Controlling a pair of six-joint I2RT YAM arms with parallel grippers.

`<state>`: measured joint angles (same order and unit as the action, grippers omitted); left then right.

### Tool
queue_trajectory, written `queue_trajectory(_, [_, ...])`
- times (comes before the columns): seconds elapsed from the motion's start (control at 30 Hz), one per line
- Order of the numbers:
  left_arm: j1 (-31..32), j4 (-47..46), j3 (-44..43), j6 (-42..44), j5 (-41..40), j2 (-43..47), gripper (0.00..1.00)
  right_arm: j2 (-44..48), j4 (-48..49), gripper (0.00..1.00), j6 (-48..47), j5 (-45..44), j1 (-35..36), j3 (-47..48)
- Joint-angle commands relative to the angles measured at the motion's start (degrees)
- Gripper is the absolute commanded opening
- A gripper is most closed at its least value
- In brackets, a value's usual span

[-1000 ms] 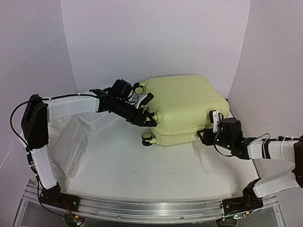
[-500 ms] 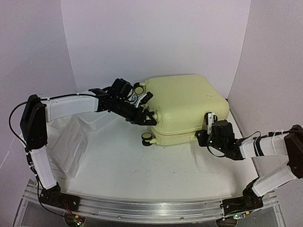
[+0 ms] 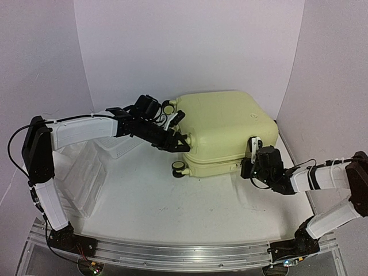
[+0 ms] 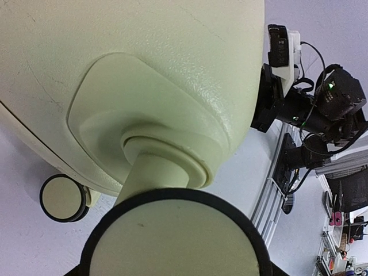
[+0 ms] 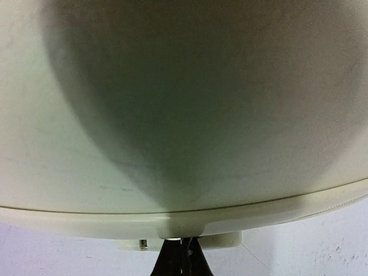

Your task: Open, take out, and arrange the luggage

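Tightly, left fingers clamped on luggage wheel; right fingers closed at its seam.

**A:** Where is there room to move?

**B:** The bare table in front of the case is open right across, between the two arms.

**A:** And the left side?

**B:** It's crowded. The organizer and basket lie there. The left arm stretches over them, and the left gripper is hard up against a wheel.

**A:** What about behind the case?

**B:** Its far edge is near the back wall, so the gap is narrow. The side wall is close on the right.

**A:** The near right corner?

**B:** It's blocked. The right gripper sits at the seam there, fingers together.

**A:** And above the lid?

**B:** That's free.
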<state>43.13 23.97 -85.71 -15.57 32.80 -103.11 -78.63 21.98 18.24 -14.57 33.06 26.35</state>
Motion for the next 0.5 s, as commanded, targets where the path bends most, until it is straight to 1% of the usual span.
queue_trajectory(0.0, [-0.33, 1.35, 0.11, 0.5, -0.51, 7.73, 0.0, 5.83, -4.9, 0.0, -3.72, -8.4, -1.14, 1.58])
queue_trajectory(0.1, [-0.42, 1.37, 1.26, 0.63, -3.43, 8.42, 0.0, 8.55, -14.82, 0.0, -6.06, -10.27, -2.19, 3.62])
queue_trajectory(0.2, [-0.87, 1.32, 2.88, 0.32, -7.08, 9.42, 0.0, 9.84, -24.75, 0.0, -8.37, -7.12, -6.34, 6.42])
queue_trajectory(0.23, [-1.05, 1.3, 3.35, 0.1, -8.49, 9.84, 0.0, 10.43, -26.39, 0.0, -9.6, -4.67, -8.31, 6.59])
queue_trajectory(0.3, [-1.27, 1.26, 4.37, -0.45, -11.48, 10.85, 0.0, 12.39, -28.21, 0.0, -13.18, 4.82, -13.35, 5.68])
queue_trajectory(0.33, [-1.37, 1.26, 4.86, -0.55, -12.62, 11.33, 0.0, 13.2, -29.01, 0.0, -14.75, 7.41, -15.66, 5.46])
queue_trajectory(0.47, [-1.56, 1.26, 6.7, -0.21, -16.42, 12.99, 0.0, 16.27, -32.97, 0.0, -17.73, 10.83, -23.24, 5.51])
